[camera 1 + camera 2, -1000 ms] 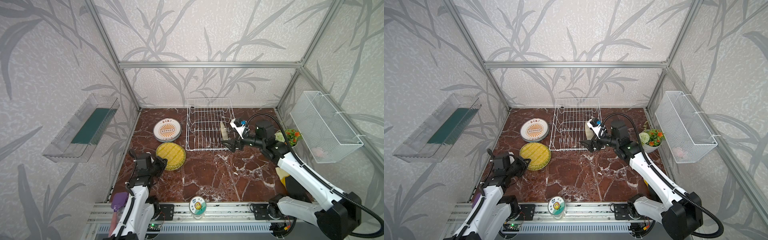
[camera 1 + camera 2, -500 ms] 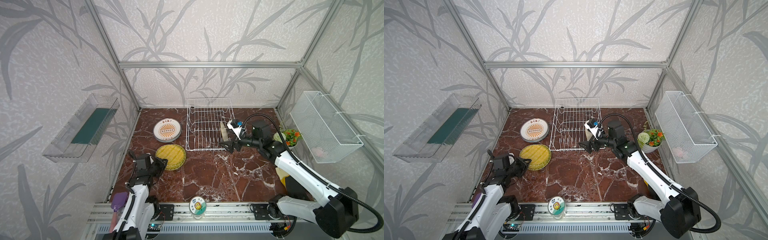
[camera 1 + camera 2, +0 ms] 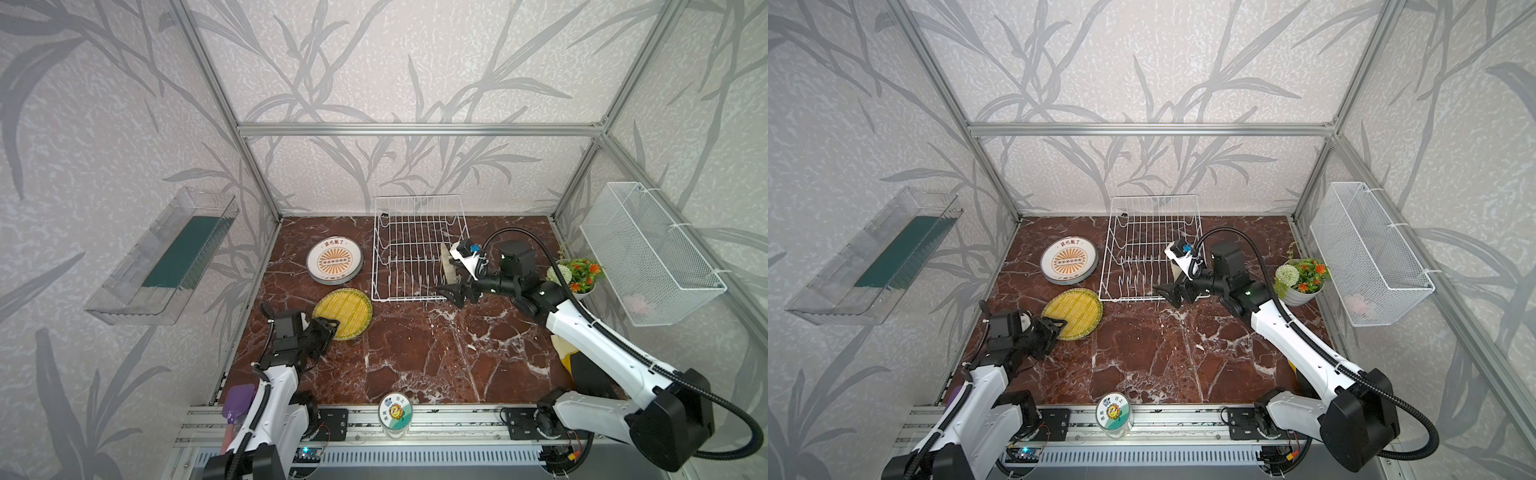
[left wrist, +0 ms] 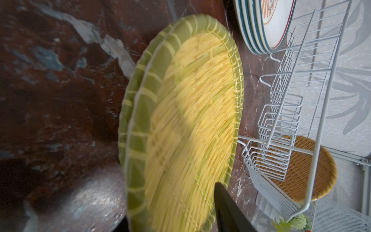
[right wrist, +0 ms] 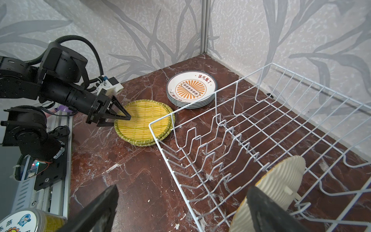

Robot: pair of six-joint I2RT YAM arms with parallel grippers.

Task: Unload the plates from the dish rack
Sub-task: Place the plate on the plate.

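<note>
Wicker, pale and ribbed on its back, the last plate (image 5: 277,184) stands on edge between the prongs at the near right end of the dish rack (image 3: 407,249), the only one not yet unloaded. The right end effector (image 3: 451,294) is spread wide and holds nothing. In the right wrist view one finger sits outside the rack's corner and the other lies close in front of that plate. Closing from here could pinch a rack wire along with the rim, I judge, and then a lift would drag or tip the light rack instead of freeing the plate. A grip on the thin edge alone might also let the plate swivel against the prongs. On the tabletop (image 3: 415,353) two yellow woven plates (image 3: 343,313) lie stacked slightly off-centre, just beside the pile of sunburst ceramic plates (image 3: 334,262). The left end effector (image 5: 120,120) is at their near rim with its jaws parted on either side of it, gripping nothing as far as I can see. If a finger catches under that rim on the way out, the top plate could slide off its mate.
</note>
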